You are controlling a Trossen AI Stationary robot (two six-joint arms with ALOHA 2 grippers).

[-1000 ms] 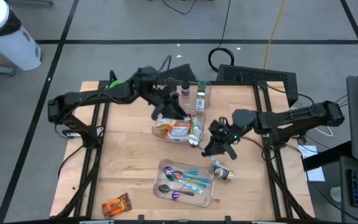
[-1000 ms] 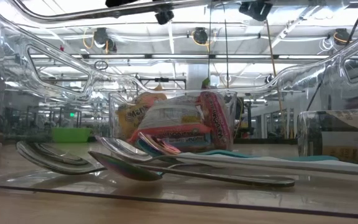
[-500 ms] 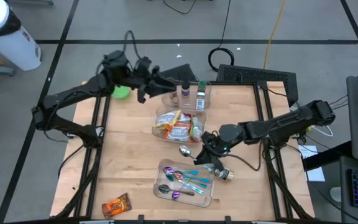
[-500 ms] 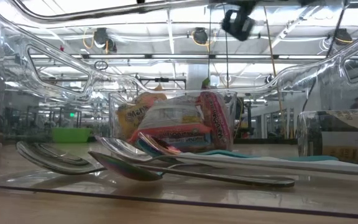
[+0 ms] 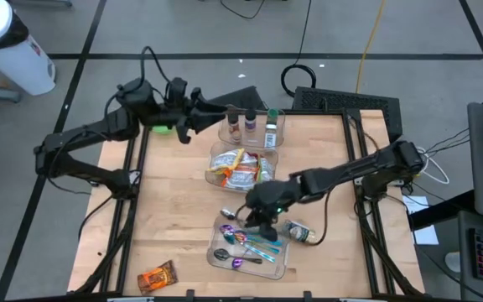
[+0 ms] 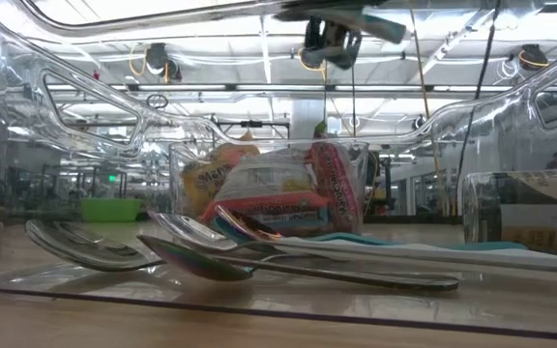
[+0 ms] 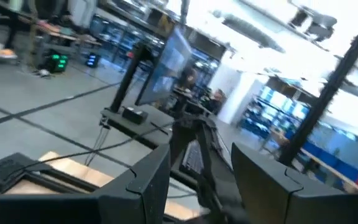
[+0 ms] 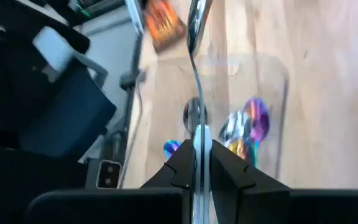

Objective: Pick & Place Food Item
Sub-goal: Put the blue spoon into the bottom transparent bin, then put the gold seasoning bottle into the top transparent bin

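When taken from the near edge of the desk (image 5: 166, 210) outward, first noted: an orange snack packet (image 5: 157, 275) lying flat at the near-left corner, well apart from every container, long axis slanted to the near edge. Judged to be the food item not yet placed.

Next, close to the near edge: a clear cutlery tray (image 5: 279, 267) holding coloured spoons. Right gripper (image 5: 262, 220) found just above that tray's far side, jaws pinched narrow on a silver spoon (image 8: 196, 37), spoon's length running straight out ahead of the jaws. Small jar (image 5: 302, 234) on its side just beside the tray, toward the right edge.

Mid-desk: a clear bin (image 5: 216, 153) of wrapped snacks. Beyond it, at the far edge: a bottle tray (image 5: 225, 134).

Farthest: left gripper (image 5: 201, 115) raised near the far-left corner, jaws moderately apart, nothing between them.

Packet lying toward the near-left corner from the right jaws. Right arm judged nearer but occupied with the spoon; left arm free but well apart from the packet.
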